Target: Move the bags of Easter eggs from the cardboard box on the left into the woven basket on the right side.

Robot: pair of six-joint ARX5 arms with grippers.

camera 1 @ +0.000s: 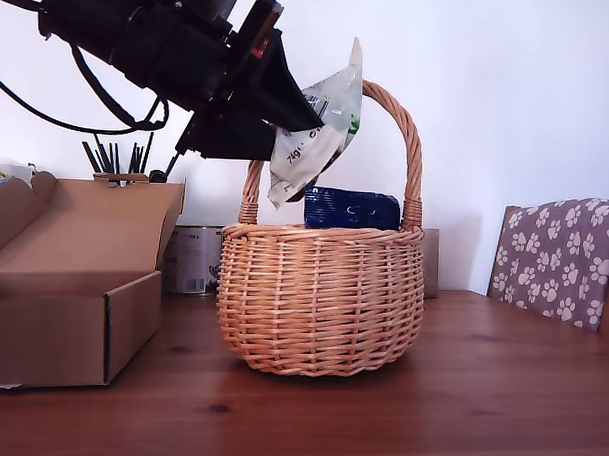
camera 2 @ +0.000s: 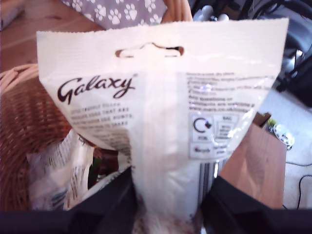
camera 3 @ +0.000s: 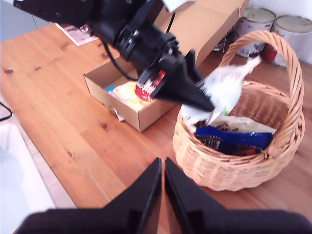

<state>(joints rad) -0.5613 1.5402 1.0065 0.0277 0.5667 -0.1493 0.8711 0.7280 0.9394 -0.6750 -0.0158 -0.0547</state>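
White Galaxy bag (camera 1: 313, 138) pinched in my first gripper (camera 1: 289, 112) above the woven basket (camera 1: 322, 299), dark blue bag (camera 1: 351, 208) lying in it below, cardboard box (camera 1: 72, 300) beside, my second gripper (camera 3: 163, 180) closed, empty.

Surface: wooden table (camera 1: 499, 395), knotty planks;
On it: cardboard box (camera 1: 66, 330) at the exterior view's left; woven basket (camera 1: 320, 299) at centre; tin cans (camera 3: 273, 24) stood behind them

bags (camera 3: 222, 90): 3+ | basket (camera 1: 322, 299): 1 | box (camera 1: 72, 300): 1 | tins (camera 3: 256, 22): 2
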